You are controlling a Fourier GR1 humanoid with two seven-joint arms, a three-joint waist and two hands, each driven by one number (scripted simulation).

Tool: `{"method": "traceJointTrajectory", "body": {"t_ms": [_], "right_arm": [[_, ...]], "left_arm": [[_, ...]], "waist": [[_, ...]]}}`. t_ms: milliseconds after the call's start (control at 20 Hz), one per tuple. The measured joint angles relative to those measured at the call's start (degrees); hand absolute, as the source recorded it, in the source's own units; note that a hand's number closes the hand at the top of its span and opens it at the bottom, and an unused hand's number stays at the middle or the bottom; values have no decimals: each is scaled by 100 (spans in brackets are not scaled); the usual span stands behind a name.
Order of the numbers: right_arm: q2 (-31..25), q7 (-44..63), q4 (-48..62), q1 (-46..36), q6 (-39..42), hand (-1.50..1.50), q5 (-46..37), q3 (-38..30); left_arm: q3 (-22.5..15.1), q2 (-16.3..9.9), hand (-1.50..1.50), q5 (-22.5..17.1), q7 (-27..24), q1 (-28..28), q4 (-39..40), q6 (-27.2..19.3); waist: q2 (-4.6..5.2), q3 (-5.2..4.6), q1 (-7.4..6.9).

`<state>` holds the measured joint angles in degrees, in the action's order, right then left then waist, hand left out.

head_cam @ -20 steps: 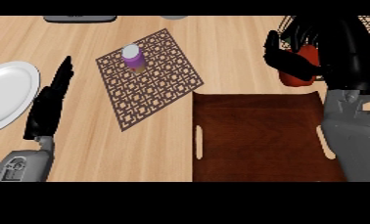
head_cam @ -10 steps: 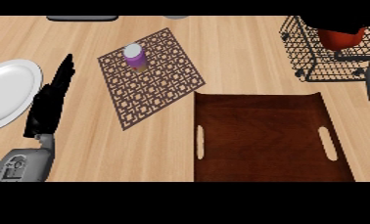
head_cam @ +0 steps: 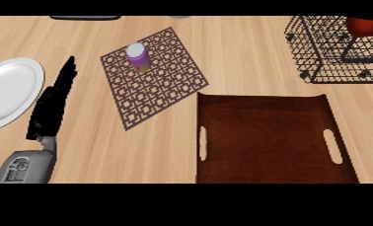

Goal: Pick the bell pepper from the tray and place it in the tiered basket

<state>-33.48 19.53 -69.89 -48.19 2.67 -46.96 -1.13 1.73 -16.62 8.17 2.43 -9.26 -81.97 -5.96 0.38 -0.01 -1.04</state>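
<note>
Still held above the black wire tiered basket (head_cam: 331, 47) at the far right of the pale wooden surface (head_cam: 241, 42), the red bell pepper (head_cam: 360, 26) shows only as a rounded, glossy red patch cut off by the view's edge, which suggests the placing is very nearly done. The basket is an open grid of thin dark rods, so the pepper reads clearly above its bars; such a cage would keep a round, smooth vegetable from rolling off. Near it, the dark brown wooden tray (head_cam: 270, 141) lies flat with nothing on it, its grain faintly visible and a pale slot handle cut into each short side, a shape made for lifting with two hands. The robot's right hand does not appear at all, so nothing can be said of its fingers. The left hand (head_cam: 55, 99) rests along the left side, black and slim, its fingers straight and together, holding nothing, just beside the white round plate (head_cam: 16, 89) whose smooth rim runs off the left edge. In the middle lies a brown lattice-patterned mat (head_cam: 164, 89), thin and square, turned at an angle to the tray, and a small purple bottle with a white cap (head_cam: 137, 56) stands upright on its far corner, probably set there as a stable spot away from the work. Two dark objects at the far edge are too cropped to name.
</note>
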Motion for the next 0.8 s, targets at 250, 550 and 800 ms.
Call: {"method": "traceJointTrajectory", "body": {"t_ms": [250,550,800], "right_arm": [[-294,-528,1222,-270,-568,150,-567,-53],[-626,-1545,2689,-874,-742,150,-664,-303],[-683,-2293,3657,-1121,-791,150,-556,-528]], "left_arm": [[23,3,0,39,91,-141,25,25],[2,68,0,75,141,16,-179,52],[56,62,0,85,63,-66,-60,107]], "waist": [[9,3,-25],[7,4,-57],[22,4,-66]]}}
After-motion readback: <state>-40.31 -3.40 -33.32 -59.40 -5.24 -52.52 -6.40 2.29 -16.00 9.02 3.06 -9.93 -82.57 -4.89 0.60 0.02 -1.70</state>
